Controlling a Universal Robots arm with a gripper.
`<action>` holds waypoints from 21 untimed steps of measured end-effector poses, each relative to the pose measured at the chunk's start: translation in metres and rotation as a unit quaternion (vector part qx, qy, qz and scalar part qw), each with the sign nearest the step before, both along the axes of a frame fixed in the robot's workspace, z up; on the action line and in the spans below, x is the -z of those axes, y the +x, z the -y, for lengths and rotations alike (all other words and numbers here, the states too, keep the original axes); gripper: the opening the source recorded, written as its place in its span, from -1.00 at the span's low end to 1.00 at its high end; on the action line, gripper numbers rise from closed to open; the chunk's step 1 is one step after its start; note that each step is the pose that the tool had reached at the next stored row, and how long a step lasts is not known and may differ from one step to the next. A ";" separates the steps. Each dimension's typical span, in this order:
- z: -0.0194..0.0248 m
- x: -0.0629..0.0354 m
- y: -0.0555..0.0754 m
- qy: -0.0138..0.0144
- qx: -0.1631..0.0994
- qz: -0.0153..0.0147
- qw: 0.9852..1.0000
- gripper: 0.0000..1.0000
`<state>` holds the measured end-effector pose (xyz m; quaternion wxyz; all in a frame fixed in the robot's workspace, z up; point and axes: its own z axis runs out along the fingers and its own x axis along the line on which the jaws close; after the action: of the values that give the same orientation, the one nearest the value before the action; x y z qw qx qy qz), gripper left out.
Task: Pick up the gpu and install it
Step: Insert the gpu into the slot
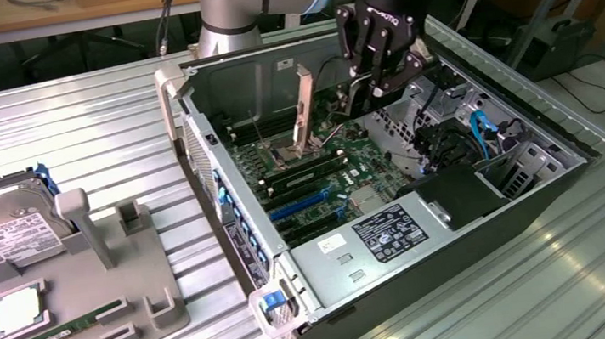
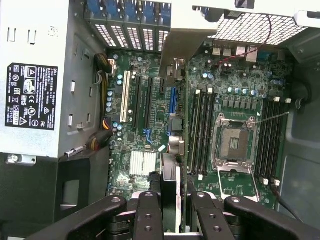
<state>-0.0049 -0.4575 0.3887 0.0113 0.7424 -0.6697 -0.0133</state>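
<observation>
The pincer (image 1: 368,93) hangs over the far end of the open case (image 1: 533,186), closed on the gpu (image 2: 172,150). The card is gripped edge-on, so that its long edge can run along the slots (image 2: 142,102) on the motherboard (image 2: 235,70) below. It is held clear of the board, not seated, above the stretch between the slots and the empty CPU socket (image 2: 235,142). The case lies on its side on the worktop (image 1: 69,128), which leaves the board open from above.
</observation>
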 end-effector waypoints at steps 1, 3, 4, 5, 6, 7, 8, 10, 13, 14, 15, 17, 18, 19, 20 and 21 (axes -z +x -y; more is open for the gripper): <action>0.0000 0.0003 0.000 0.000 0.000 0.000 1.000 -0.45; 0.0000 0.0011 0.000 0.001 0.000 0.000 1.000 -0.45; 0.0000 0.0015 0.000 0.001 0.000 0.000 1.000 -0.45; 0.0000 0.0020 0.000 0.001 0.000 0.000 1.000 -0.45; 0.0000 0.0024 0.000 0.001 0.000 0.000 1.000 -0.45; 0.0000 0.0030 0.000 0.001 0.000 0.000 1.000 -0.45; 0.0000 0.0034 0.000 0.001 0.000 0.000 1.000 -0.45; 0.0000 0.0043 0.000 0.002 0.000 0.000 1.000 -0.45; 0.0000 0.0059 0.000 0.002 0.000 0.000 1.000 -0.45; 0.0000 0.0064 0.000 0.002 0.000 0.000 1.000 -0.45; 0.0000 0.0070 0.000 0.002 0.000 0.000 1.000 -0.45; 0.0000 0.0087 0.000 0.002 0.000 0.000 1.000 -0.45; 0.0000 0.0095 0.000 0.002 0.000 0.000 1.000 -0.45; 0.0000 0.0113 0.000 0.003 0.000 0.000 1.000 -0.45; 0.0000 0.0131 0.000 0.003 0.000 0.000 1.000 -0.45; 0.0000 0.0142 0.000 0.003 0.000 0.000 1.000 -0.45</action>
<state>-0.0049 -0.4575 0.3745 0.0088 0.7424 -0.6697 -0.0155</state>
